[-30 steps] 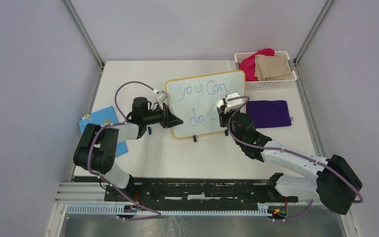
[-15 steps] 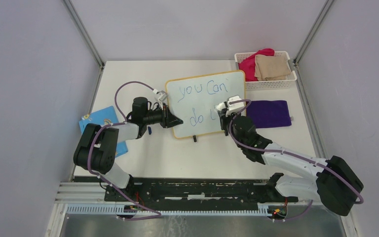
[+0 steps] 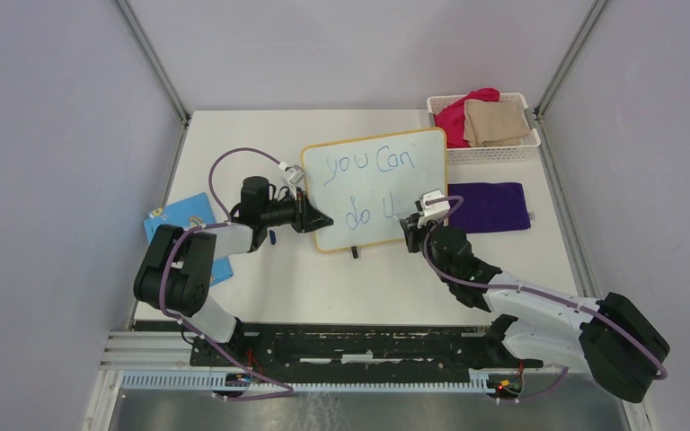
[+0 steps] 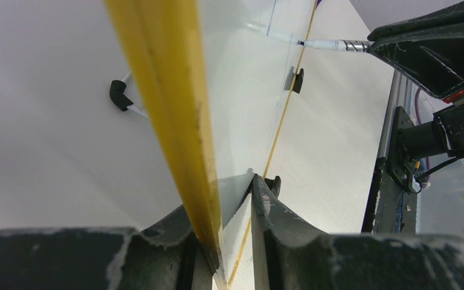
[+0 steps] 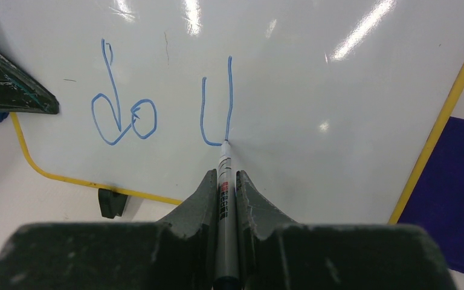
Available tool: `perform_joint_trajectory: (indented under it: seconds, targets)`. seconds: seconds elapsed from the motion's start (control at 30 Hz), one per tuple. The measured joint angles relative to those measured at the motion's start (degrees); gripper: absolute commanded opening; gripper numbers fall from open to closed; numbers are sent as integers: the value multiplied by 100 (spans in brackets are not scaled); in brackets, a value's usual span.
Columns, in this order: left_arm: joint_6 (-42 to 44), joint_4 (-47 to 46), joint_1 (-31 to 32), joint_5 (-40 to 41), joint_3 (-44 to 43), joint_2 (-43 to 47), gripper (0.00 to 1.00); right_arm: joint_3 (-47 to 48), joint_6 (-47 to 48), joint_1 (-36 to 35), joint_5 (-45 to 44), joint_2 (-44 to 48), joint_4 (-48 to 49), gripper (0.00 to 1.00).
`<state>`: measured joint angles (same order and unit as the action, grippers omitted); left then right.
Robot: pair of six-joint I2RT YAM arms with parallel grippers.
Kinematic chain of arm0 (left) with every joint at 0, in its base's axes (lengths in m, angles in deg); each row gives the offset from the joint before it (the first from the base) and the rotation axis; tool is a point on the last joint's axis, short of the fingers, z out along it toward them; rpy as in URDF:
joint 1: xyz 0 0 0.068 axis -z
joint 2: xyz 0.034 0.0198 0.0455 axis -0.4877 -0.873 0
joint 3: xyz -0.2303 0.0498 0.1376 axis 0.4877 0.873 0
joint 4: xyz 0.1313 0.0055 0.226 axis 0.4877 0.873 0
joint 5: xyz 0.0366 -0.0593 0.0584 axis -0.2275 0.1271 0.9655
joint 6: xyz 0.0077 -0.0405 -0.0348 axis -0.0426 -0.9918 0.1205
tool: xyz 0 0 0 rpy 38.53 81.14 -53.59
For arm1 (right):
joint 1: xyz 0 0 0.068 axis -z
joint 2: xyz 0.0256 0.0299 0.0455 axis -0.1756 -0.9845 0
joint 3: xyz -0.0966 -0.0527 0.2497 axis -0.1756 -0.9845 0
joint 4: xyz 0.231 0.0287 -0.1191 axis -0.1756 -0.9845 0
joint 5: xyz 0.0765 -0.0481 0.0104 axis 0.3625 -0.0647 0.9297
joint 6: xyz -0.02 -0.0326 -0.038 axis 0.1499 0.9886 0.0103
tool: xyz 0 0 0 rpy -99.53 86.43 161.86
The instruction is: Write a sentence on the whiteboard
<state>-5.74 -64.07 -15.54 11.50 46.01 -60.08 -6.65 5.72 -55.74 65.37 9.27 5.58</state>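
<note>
right pincer pinching the marker, tip on the board at the foot of a stroke

the right pincer (image 5: 225, 174) is pressed onto a marker (image 5: 222, 217). the marker's tip touches the whiteboard (image 3: 418, 180) at about 5 o'clock of the panel, at the bottom of a u-shaped stroke just right of "do". the sentence (image 3: 393, 162) reads "you can" above and "do" below, so more letters seem due toward 3 o'clock. the left pincer (image 4: 226, 235) pinches the yellow rim (image 4: 175, 121) at the board's 8 o'clock edge. the board stands on its black feet (image 3: 355, 253) near the middle of the table (image 3: 260, 153). to do this well, i judge: use light, even tip pressure and short strokes, lift cleanly between letters, and push no harder than the left grip can brace. stop short of the rim beside the purple cloth (image 3: 490, 206) at 3 o'clock.
</note>
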Motion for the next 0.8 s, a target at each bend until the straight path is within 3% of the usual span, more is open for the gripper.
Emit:
perform_joint_trajectory:
  seconds: [0.37, 0.8]
  targets:
    - [0, -2, 0, 0, 0, -2, 2, -136, -96, -7, 57, 68, -7, 0]
    - [0, -2, 17, 42, -24, -13, 2, 446, 83, 4, -55, -179, -350, 0]
